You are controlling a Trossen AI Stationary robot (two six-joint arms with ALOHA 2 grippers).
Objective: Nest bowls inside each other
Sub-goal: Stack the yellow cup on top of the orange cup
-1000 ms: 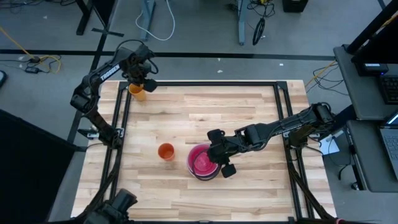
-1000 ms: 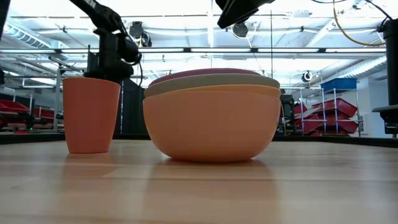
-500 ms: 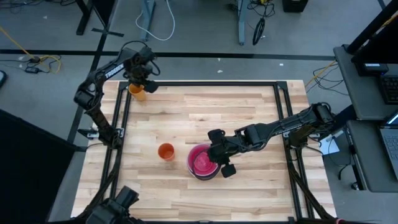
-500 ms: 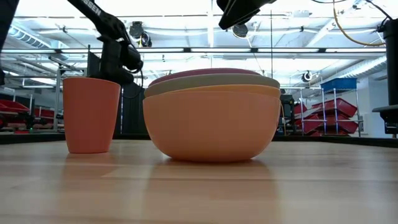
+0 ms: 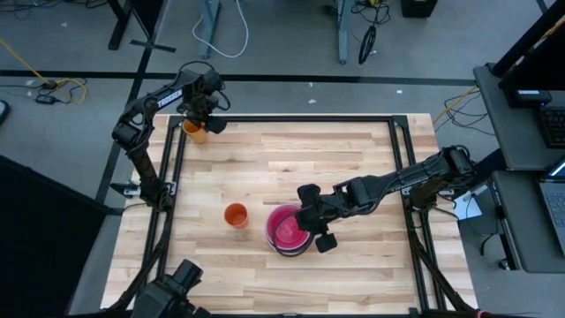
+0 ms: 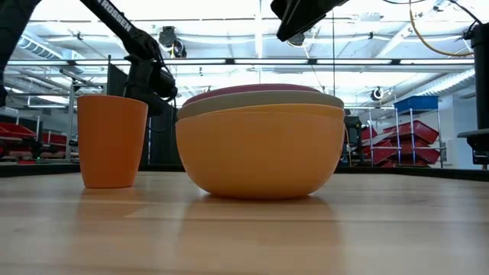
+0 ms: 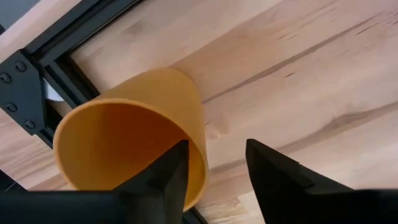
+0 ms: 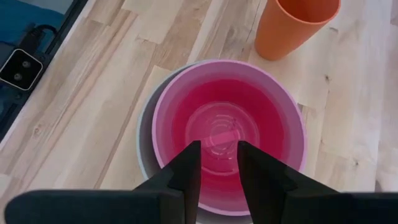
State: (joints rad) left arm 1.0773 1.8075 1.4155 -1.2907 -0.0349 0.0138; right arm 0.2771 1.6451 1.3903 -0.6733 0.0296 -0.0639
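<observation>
Wooden table (image 5: 353, 168) carries the stack of bowls (image 5: 287, 231) near its middle: magenta-pink bowl (image 8: 227, 134) on top, pale grey-green bowl (image 6: 263, 101) and orange bowl (image 6: 260, 153) under it (pale pink one can't be made out). Right gripper (image 5: 316, 231) hangs just above the stack's middle, jaws narrowly apart, nothing between them. Orange cup (image 5: 235, 215) stands just left of the stack, not touching. Left gripper (image 5: 201, 113) sits at the far left corner, one finger inside the yellow-orange cup (image 7: 134, 146), one outside, jaws straddling its wall.
</observation>
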